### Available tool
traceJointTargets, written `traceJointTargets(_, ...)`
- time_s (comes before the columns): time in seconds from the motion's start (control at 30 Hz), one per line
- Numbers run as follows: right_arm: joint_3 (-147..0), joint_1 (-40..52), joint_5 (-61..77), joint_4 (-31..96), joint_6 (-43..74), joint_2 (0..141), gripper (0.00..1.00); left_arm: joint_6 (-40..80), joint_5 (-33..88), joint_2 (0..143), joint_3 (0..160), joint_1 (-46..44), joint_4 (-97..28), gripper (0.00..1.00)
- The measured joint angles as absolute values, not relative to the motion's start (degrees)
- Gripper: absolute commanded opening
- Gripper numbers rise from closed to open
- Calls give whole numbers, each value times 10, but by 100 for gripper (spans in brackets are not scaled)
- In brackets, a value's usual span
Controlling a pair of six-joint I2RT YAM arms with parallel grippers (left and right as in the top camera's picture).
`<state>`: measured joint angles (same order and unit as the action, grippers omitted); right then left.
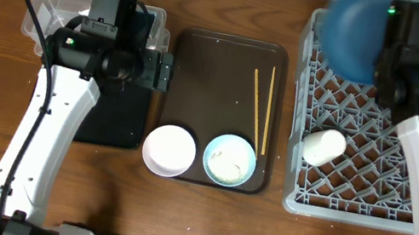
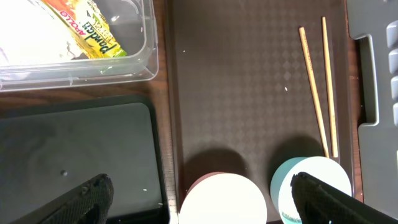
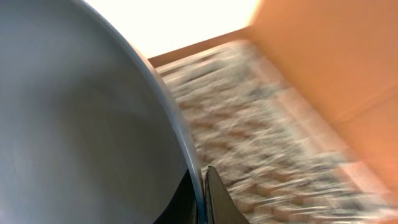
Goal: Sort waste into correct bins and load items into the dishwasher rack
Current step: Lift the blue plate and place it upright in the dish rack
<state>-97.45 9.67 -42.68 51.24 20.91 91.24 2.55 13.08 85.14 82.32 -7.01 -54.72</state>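
Right claw [image 3: 202, 186] clamped on dark blue plate [image 1: 355, 35] rim, plate high over rack [image 1: 369, 193] far-left corner, probably for peg slotting. Left claw [image 2: 200, 194] apart, above brown tray's left edge.

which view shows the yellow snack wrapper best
Left wrist: the yellow-orange-green snack wrapper lies in the clear plastic tub, print visible. Overhead, the left arm covers it. Right wrist shows mostly the dark blue plate and blurred grey rack.
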Motion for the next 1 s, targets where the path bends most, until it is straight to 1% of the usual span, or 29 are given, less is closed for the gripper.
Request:
traceJointTargets(0.17,-974,60,-560,470,107,940,1,25,131,851,823,-70,-547,94)
traceJointTargets(0.33,-973,23,-613,395,-11,970,1,25,130,851,823,-70,-547,94)
traceJointTargets(0.63,-970,-37,-622,174,-259,1011,1,25,131,851,823,-70,-547,94)
traceJointTargets(0.8,-970,-62,-600,122,-373,1061,1,25,131,851,823,-70,-547,94)
traceJointTargets(1.0,-970,-69,-558,88,-455,1116,1,25,131,851,823,-70,-547,95)
